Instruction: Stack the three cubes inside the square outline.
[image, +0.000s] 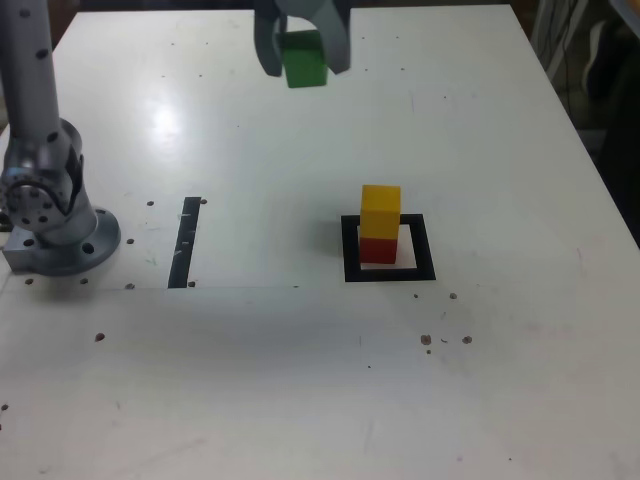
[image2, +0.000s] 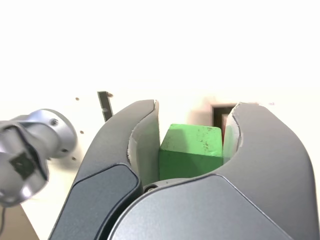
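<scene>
Three cubes total. One black tape strip (image: 185, 243) near the arm base (image: 50, 215), toward the exterior view's left. One square outline (image: 388, 248) holds a two-cube stack: yellow cube (image: 380, 209) on red cube (image: 377, 247). Farthest back, raised above the white table (image: 300, 380), the gripper (image: 303, 58) is clamped on the one green cube (image: 304, 59).

A white table (image: 300, 380), speckled and glossy, with dim clutter beyond.

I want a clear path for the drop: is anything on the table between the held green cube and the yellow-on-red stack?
Nothing: in the exterior view, bare white table separates the green cube from the yellow cube.
</scene>
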